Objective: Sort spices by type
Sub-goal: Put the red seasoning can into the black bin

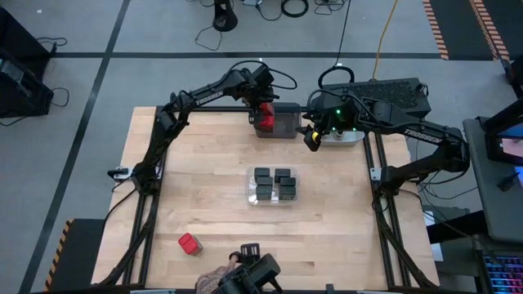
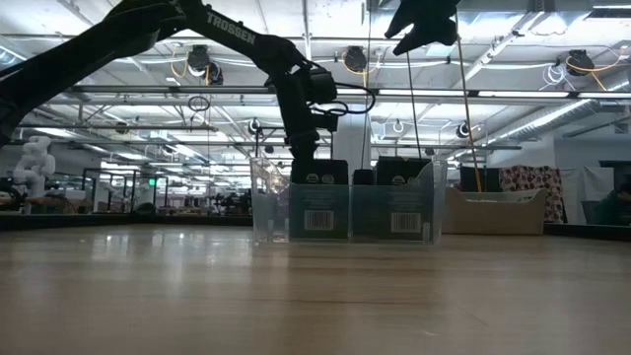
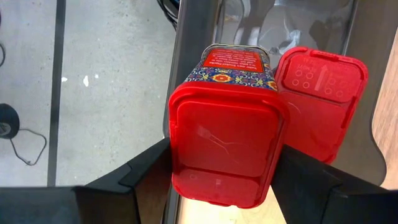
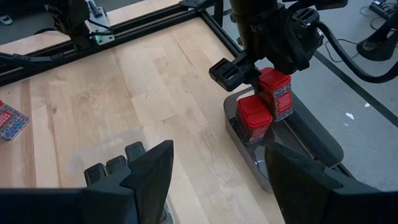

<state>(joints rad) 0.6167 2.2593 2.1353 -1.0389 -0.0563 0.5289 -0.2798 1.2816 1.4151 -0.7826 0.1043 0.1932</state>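
Observation:
My left gripper (image 1: pixel 263 110) reaches to the table's far edge and is shut on a red-topped spice box (image 3: pixel 224 143) over the dark grey bin (image 1: pixel 284 124). A second red-topped box (image 3: pixel 320 99) stands in that bin beside it. A clear bin (image 1: pixel 274 186) at mid-table holds several black boxes (image 1: pixel 263 175). One more red-topped box (image 1: pixel 189 243) lies on its side near the front edge. My right gripper (image 1: pixel 311 137) hangs open above the light grey bin (image 1: pixel 343 137), with nothing between its fingers (image 4: pixel 152 168). My left gripper pinches the box by the two opposite sides of its red lid (image 3: pixel 180 155), one finger (image 3: pixel 146 177) on each side. The fingers slant steeply down toward the far edge. The box points lid-up along the fingers, its base down in the dark grey bin; whether it rests on the floor, I cannot tell.
A person's hand (image 1: pixel 214 282) shows beside a black device (image 1: pixel 255 273) at the table's near edge. Bare wood lies left and right of the clear bin (image 2: pixel 345 212). Black frame rails run along both table sides.

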